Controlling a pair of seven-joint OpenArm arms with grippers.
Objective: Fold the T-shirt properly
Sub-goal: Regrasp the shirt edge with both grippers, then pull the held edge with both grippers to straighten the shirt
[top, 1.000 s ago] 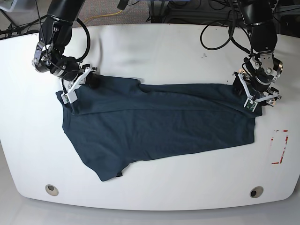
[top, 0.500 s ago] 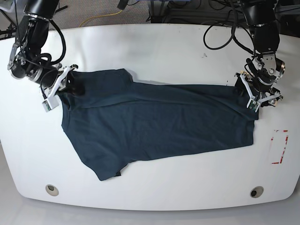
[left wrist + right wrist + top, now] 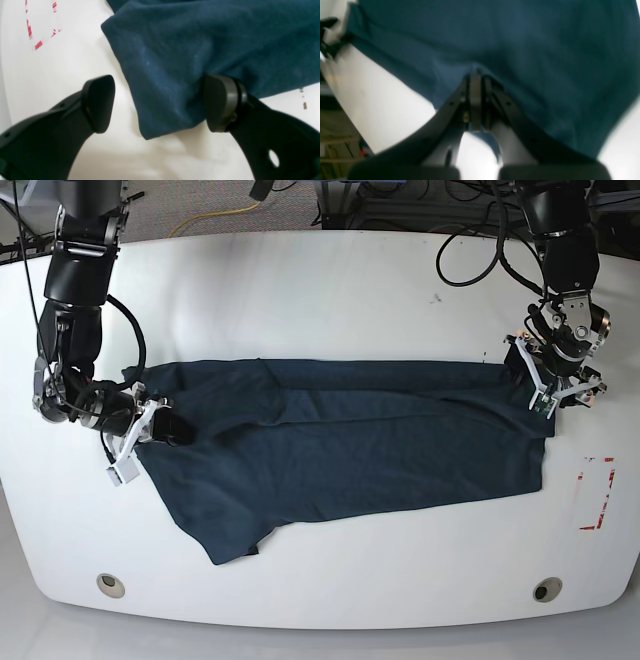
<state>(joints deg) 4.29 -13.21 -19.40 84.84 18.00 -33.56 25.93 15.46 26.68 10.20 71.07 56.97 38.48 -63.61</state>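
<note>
Lying spread across the middle of the white table: one T-shirt, dark navy-teal, wrinkled, folded lengthwise so its upper edge runs nearly straight from side to side in the base view; a sleeve or lower flap trails toward the table's near edge at that view's left.

Right gripper: at the base view's left end of the shirt, jaws pressed together and clamped on a fold of the cloth, which bunches around the fingertips in the right wrist view.

Left gripper: at the base view's right end, jaws standing wide apart. One finger hangs over bare table; the other finger is above the edge of the shirt's corner, which lies flat between the two without being pinched.

Red-and-white marking: a rectangular outline on the table, just beyond the shirt's right edge in the base view.

Two round fittings set in the table near its front edge.
</note>
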